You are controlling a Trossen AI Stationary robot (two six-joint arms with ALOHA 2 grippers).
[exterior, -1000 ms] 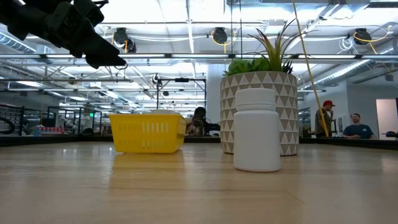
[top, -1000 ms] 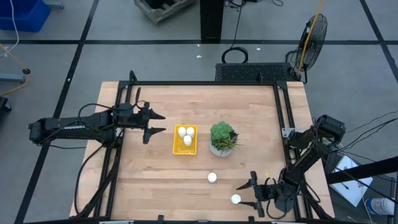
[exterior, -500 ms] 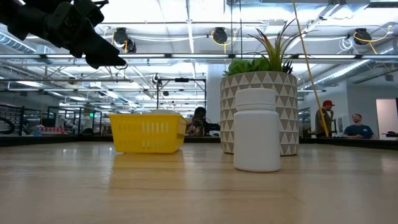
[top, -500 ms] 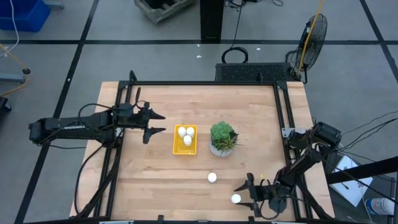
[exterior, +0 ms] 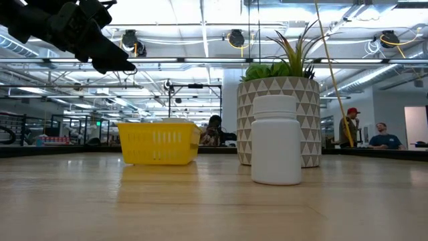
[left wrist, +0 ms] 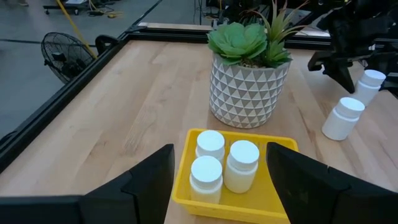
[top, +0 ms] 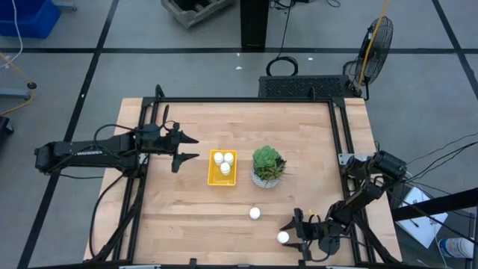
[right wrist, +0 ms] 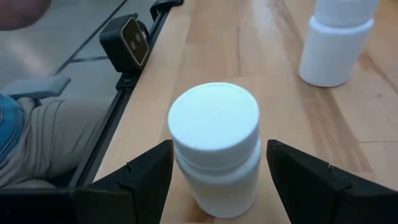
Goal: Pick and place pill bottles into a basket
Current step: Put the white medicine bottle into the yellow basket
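Three white pill bottles (left wrist: 224, 158) stand in the yellow basket (top: 222, 178) at mid-table; the basket also shows in the low view (exterior: 159, 142). Two more bottles stand upright on the table: one (top: 255, 214) in front of the plant, one (top: 283, 238) near the near edge. My right gripper (top: 291, 236) is open and low at the table, with a finger on either side of the near bottle (right wrist: 214, 149); small gaps show beside it. My left gripper (top: 196, 148) is open and empty, hovering left of the basket.
A green potted plant (top: 267, 166) in a white patterned pot (exterior: 277, 120) stands right of the basket. A black frame rail (top: 340, 134) runs along the table's edges. The table's near edge (right wrist: 124, 124) is close beside the near bottle. People show in the room beyond.
My right gripper has moved a little toward the table's left edge, low over the table, so its open fingers now stand around the bottle near the near edge. The bottle has stayed in place.
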